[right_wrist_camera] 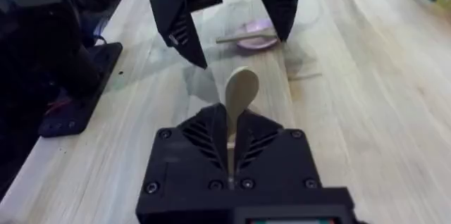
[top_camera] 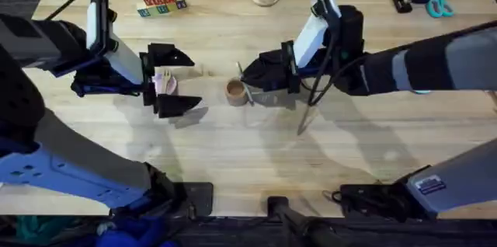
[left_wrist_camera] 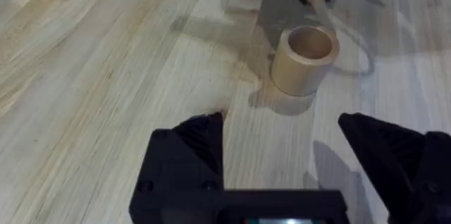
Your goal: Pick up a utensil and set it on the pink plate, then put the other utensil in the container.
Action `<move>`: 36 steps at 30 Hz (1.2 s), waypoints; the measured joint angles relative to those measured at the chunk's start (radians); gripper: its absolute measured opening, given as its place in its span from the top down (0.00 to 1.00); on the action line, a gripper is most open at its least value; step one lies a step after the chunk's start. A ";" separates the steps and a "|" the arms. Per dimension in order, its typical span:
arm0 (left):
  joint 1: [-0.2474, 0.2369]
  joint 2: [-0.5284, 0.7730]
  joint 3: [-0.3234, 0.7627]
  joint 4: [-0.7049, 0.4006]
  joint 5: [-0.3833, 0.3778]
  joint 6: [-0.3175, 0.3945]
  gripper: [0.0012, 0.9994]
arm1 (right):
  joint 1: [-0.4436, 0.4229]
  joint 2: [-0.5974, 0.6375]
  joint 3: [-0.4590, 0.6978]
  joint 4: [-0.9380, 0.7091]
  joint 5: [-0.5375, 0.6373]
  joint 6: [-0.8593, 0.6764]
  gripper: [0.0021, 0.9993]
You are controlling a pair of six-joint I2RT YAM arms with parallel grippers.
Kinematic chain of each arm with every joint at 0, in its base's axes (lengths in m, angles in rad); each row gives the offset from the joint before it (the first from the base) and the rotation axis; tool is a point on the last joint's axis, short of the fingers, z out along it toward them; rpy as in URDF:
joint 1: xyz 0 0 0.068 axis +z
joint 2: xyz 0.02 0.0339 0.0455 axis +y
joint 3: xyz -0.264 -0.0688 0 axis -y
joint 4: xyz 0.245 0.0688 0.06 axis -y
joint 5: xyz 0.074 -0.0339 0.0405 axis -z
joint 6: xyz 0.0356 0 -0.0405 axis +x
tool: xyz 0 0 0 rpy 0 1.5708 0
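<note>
Above the surface (top_camera: pixel 233 146), the left gripper (top_camera: pixel 172 81) is held with fingers apart around the pink plate (top_camera: pixel 165 84) bearing the fork (top_camera: pixel 165 76). The spoon (right_wrist_camera: pixel 238 101) is clamped between the right gripper's (top_camera: pixel 250 76) fingers, beside the cup (top_camera: pixel 235 92).

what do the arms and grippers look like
Both grippers, left and right, have black angular wedge-shaped fingers on black blocky mounts with screws. White wrist sections join grey and black arm links, with black cables along them. The bases are blue-grey, one with a white label.

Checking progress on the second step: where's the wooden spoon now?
The spoon is clamped in the right gripper, just right of the container near the table's middle in the overhead view.
</note>
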 joint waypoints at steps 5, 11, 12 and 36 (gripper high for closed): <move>0.000 0.000 0.000 0.000 0.000 0.000 0.01 | 0.000 0.021 0.000 -0.005 0.000 -0.003 0.97; 0.000 0.000 0.000 0.001 0.000 0.000 0.01 | 0.000 0.021 0.000 -0.003 0.000 -0.005 0.97; 0.000 0.000 0.000 0.001 0.000 0.000 0.01 | 0.000 0.021 0.000 -0.004 0.000 -0.006 0.97; 0.000 0.000 0.000 0.004 0.000 0.000 0.01 | -0.020 0.021 0.000 0.472 -0.128 0.115 0.97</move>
